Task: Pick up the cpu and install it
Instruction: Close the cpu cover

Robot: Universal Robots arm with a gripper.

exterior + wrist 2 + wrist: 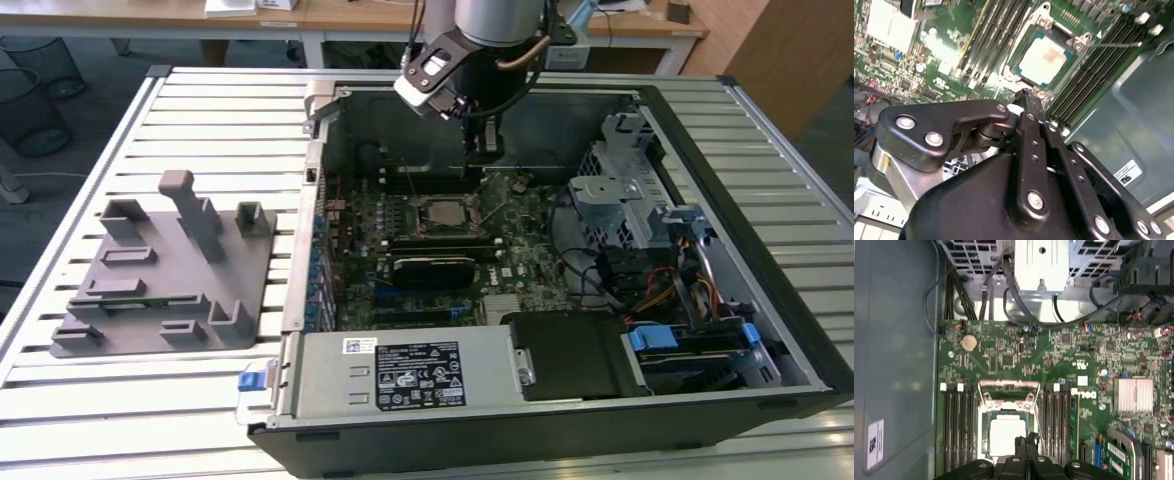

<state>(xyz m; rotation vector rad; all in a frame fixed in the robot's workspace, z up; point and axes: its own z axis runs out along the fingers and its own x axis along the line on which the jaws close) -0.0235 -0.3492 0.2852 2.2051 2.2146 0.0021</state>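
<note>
The black two-fingered gripper (485,152) hung inside the open black tower computer case (787,330), which lay on its side on a pale slatted metal table (200,110) so that the green motherboard (527,215) faced upward and could be reached from above. In both wrist views the fingers were pressed together with nothing between them, so the gripper was clenched but empty. Its tip hovered just beside one edge of the socket, apart from the board.

The small flat square cpu with the pale silvery-beige metal top (1005,436) lay flat in the socket, between the two banks of long black memory slots (956,425). It looked level within its darker rim, which suggested it had been seated rather than merely dropped there. The silver metal hold-down frame (1006,390) appeared swung open beside the socket, and the thin wire retention lever (1114,45) stood free, so the chip seemed placed but not clamped.

The grey plastic tray with upright posts (160,270) stood on the table, well apart from the case, toward the exterior view's left. The closed fingers probably served as a blunt point for nudging or pressing rather than for carrying.
</note>
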